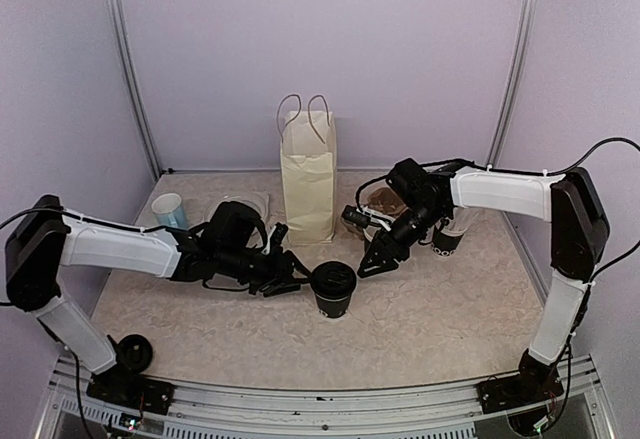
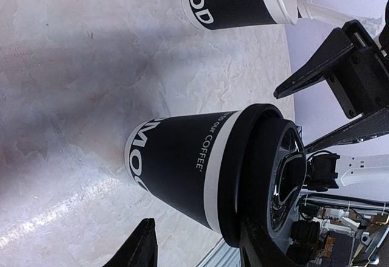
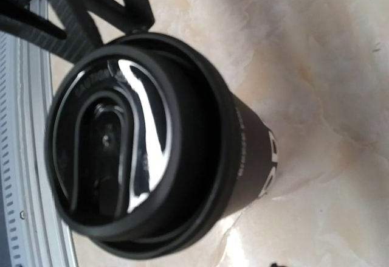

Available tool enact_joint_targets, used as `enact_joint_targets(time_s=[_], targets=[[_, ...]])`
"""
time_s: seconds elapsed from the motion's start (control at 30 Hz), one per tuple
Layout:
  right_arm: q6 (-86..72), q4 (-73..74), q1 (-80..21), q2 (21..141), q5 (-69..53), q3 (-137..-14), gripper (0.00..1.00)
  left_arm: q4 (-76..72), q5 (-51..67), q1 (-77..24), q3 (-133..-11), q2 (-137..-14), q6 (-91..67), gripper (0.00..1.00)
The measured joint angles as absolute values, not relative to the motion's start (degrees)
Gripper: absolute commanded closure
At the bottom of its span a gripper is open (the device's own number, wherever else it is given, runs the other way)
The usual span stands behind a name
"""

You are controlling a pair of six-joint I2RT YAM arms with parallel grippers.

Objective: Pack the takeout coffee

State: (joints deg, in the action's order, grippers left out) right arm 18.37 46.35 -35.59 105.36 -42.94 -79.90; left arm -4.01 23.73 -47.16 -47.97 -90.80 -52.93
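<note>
One takeout coffee cup (image 1: 333, 289), black with white lettering and a black lid, stands upright on the table in front of the paper bag (image 1: 308, 184). It also shows in the left wrist view (image 2: 182, 163) and fills the right wrist view (image 3: 121, 151). My left gripper (image 1: 293, 279) is open just left of the cup, its fingers (image 2: 143, 249) beside it near the lid without clamping. My right gripper (image 1: 370, 262) is open and empty just right of the cup, above lid height; it also shows in the left wrist view (image 2: 292, 121). No second lidded cup is in view.
A black cup full of white straws (image 1: 447, 234) stands right of the right gripper. A small blue cup (image 1: 170, 209) sits at the back left. A clear plastic item (image 1: 250, 204) and a brown item (image 1: 385, 199) flank the bag. Walls enclose three sides.
</note>
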Motion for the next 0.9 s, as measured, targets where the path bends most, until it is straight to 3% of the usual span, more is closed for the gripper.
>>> enact_joint_targets(time_s=[0.5,0.9], targets=[[17.69,46.37,-36.01,108.2,-44.27,-80.12,0.46,-3.6,25.17,-46.44,-50.11,-93.08,-52.29,0.55],[14.87,47.11,-35.99,108.99,-45.28,-80.29,0.53,-0.58,26.55,-45.63,-52.75,-94.98,-52.27,0.58]])
